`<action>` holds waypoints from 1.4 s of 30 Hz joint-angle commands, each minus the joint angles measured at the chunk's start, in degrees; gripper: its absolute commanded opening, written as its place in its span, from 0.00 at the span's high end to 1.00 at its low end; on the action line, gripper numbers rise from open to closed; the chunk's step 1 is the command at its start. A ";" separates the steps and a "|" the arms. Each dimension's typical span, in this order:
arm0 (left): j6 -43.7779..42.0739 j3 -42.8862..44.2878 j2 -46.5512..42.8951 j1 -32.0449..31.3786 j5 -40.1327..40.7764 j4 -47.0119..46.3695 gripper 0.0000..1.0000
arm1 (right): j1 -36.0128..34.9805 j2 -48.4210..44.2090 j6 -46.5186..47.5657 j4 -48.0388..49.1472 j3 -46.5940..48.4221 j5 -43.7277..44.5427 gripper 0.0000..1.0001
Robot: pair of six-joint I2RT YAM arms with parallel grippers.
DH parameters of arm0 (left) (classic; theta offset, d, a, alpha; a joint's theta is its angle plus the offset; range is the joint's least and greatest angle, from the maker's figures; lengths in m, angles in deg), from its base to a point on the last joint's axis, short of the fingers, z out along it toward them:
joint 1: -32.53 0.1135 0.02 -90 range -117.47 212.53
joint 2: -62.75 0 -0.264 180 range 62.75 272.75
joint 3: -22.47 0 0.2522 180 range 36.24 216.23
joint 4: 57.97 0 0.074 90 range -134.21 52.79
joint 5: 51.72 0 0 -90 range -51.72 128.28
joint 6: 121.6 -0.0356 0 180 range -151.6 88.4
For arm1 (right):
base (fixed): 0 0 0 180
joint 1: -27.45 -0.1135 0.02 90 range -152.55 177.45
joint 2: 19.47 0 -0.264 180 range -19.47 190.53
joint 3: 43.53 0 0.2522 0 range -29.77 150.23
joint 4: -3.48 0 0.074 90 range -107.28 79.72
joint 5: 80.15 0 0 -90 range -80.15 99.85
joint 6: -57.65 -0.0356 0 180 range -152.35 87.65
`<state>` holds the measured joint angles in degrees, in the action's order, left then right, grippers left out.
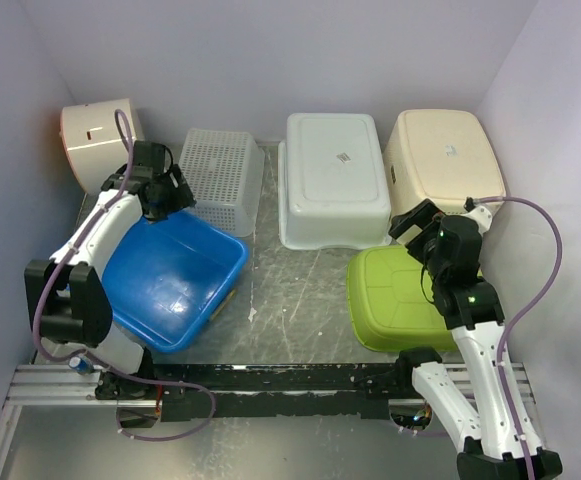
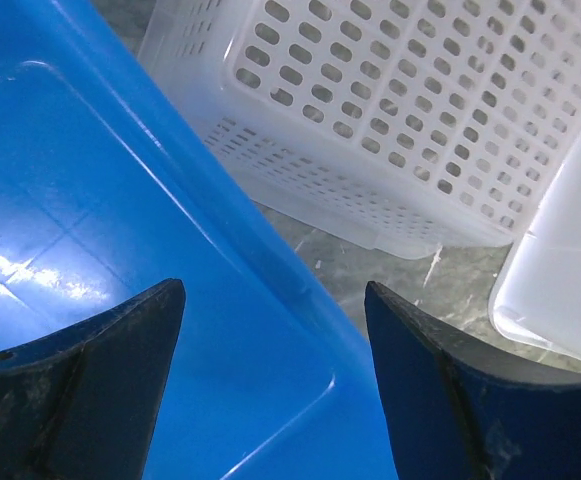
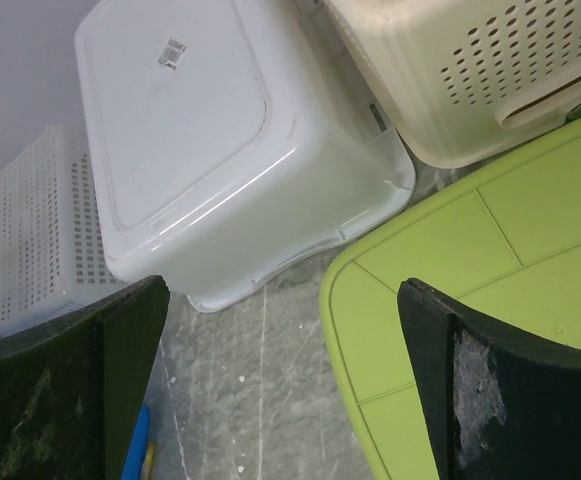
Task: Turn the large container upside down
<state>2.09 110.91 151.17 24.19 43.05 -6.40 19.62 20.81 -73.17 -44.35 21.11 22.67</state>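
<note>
On the grey marbled surface [image 1: 300, 290], walled in pale lilac, the left pincer [image 2: 275, 300] is held spread over the far rim of the upright blue container [image 1: 170, 280]. If too little rim is caught, it could slip free or be shoved against the white basket [image 1: 220, 180] just beside it. The right pincer [image 3: 282, 290] is spread too, unused.

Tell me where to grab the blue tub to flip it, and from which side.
Best grip the blue tub by its far rim, near the corner beside the white basket, coming down from above with one finger inside. It sits open side up, so that thin rim fits between jaws; the open left gripper hangs there.
</note>
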 commanded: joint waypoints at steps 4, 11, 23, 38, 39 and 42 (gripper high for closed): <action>1.31 -3.53 2.94 0.60 0.47 -7.12 0.23 | -0.16 0.65 0.83 1.88 -1.65 -1.48 0.00; 1.61 -3.52 1.77 0.65 1.20 -5.32 0.55 | -0.16 1.61 1.46 1.96 -1.47 -1.58 0.00; 1.67 -2.04 -14.97 0.64 7.90 5.97 0.93 | -0.15 3.88 1.11 4.13 -3.40 -4.13 0.00; 11.15 -4.16 -11.19 0.61 13.01 1.77 0.06 | -0.16 6.87 -0.14 5.06 -3.76 -8.30 0.00; 12.44 -3.55 -9.29 0.60 13.54 2.15 0.06 | -0.16 6.60 -0.14 4.86 -3.83 -8.11 0.00; 16.31 -1.85 -3.87 0.65 15.28 4.06 0.11 | -0.16 5.62 0.03 4.48 -3.98 -7.45 0.00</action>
<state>12.02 107.59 142.27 24.52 54.05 -3.41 19.62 27.80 -73.04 -40.00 17.41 15.13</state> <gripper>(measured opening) 0.914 0.999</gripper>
